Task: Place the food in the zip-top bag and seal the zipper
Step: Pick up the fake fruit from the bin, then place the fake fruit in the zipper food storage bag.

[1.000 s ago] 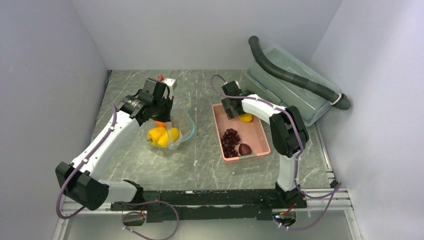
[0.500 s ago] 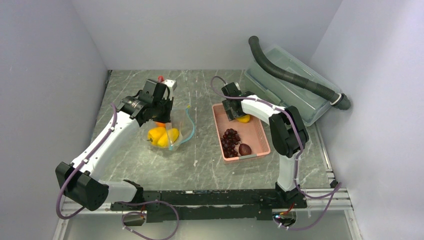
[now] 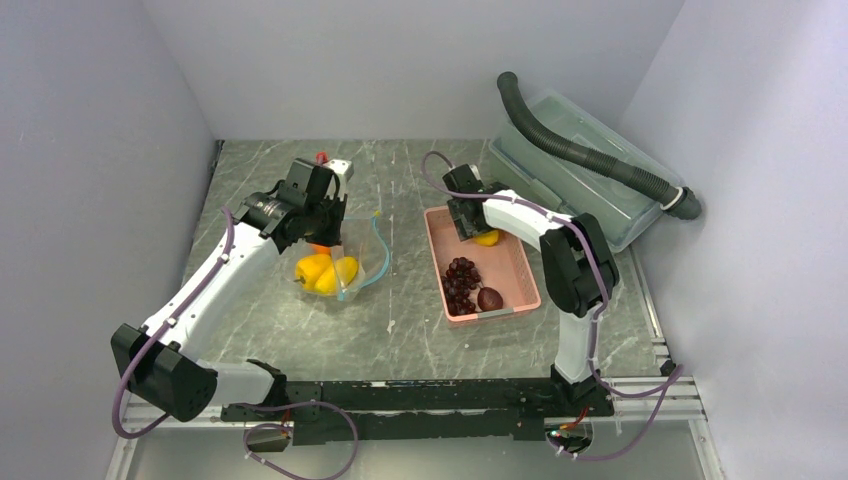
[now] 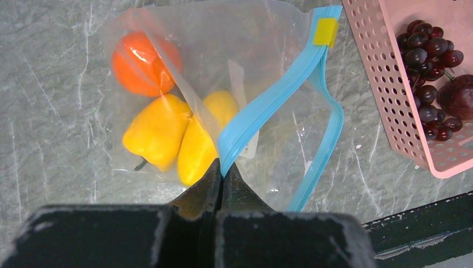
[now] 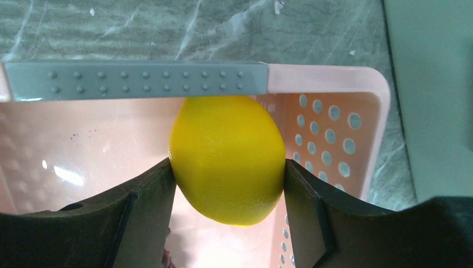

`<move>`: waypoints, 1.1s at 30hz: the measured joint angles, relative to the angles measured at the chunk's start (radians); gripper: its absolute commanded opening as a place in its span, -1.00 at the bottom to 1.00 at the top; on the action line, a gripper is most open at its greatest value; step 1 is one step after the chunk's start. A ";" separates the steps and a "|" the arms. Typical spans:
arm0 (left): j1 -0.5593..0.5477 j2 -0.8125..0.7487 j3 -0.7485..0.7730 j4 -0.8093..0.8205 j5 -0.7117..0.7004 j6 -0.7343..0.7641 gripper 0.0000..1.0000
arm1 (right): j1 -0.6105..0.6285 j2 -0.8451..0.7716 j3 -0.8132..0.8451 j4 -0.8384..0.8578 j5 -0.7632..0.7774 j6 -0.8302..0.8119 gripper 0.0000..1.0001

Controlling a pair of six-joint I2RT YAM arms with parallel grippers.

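Note:
The clear zip-top bag lies open on the marble table, holding an orange, a yellow bell pepper and a yellow oblong fruit. My left gripper is shut on the blue zipper strip and lifts that side of the mouth; a small yellow tab sits at the strip's far end. In the pink basket, my right gripper has both fingers against a yellow oblong fruit. Dark purple grapes and a reddish-brown round fruit lie at the basket's near end.
A large clear lidded storage box stands at the back right with a black corrugated hose lying across it. Grey walls close in the table on three sides. The basket sits just right of the bag.
The right gripper's jaws have closed in from wide open until they touch the yellow fruit on both sides. The left arm and the bag have not moved.

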 measured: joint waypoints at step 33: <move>0.000 0.000 0.000 0.000 0.000 0.000 -1.00 | 0.177 -0.586 -0.175 0.076 -0.427 0.053 -0.31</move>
